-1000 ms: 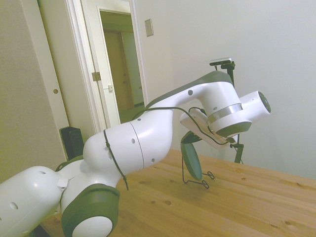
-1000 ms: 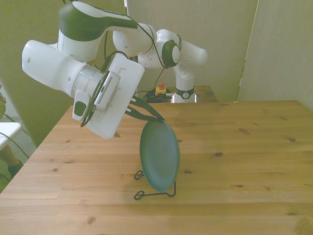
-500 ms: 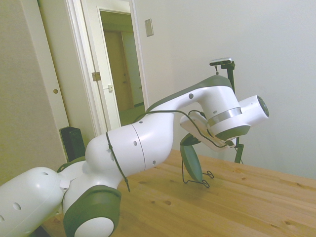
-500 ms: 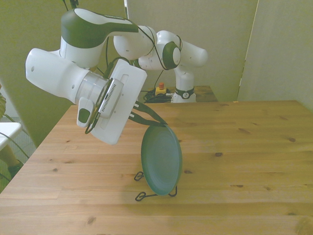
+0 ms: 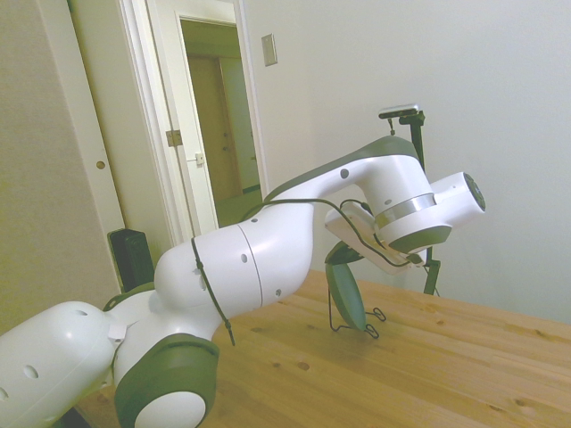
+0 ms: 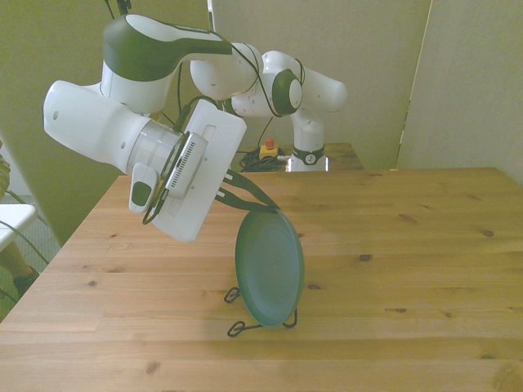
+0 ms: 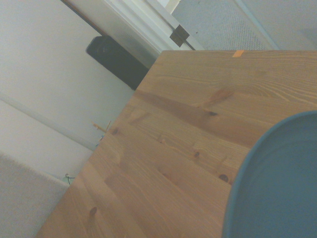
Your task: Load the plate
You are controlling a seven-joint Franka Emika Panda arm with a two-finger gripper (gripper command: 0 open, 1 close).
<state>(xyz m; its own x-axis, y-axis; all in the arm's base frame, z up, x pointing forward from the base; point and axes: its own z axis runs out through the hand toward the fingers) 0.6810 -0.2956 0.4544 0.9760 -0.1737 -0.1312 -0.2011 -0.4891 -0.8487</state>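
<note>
Status from my end, near to far. Wire stand (image 6: pixel 260 314) sits on the table (image 6: pixel 409 269) toward the camera-side edge in the front view, its looped feet flat on the wood. The plate (image 6: pixel 270 265) is on edge in it, lower rim down among the wires, tilted rather than fully upright, face turned toward the front view's left. Side view agrees: plate (image 5: pixel 346 292) stands edge-on in the stand (image 5: pixel 368 323), leaning a bit. I can't confirm from either view that the rim is fully seated in a slot, since the wires are thin and partly behind the plate. My gripper (image 6: pixel 260 199) is at the plate's top rim, dark fingers (image 6: pixel 242 181) reaching down from the white hand to the upper edge and pinching it as far as I can see, so I read it as clamped on the plate, not let go. Wrist view only gives a slab of teal plate (image 7: pixel 277 183) filling one corner with bare table (image 7: pixel 173 163) past it, consistent with the plate hanging right off my hand. My call: the carry and placement are basically done, plate weight looks to be on the stand. Left to do: let go, check that it holds its lean without sliding, back out clear of the rim. Behind all that, just my base at the table's far edge.
</note>
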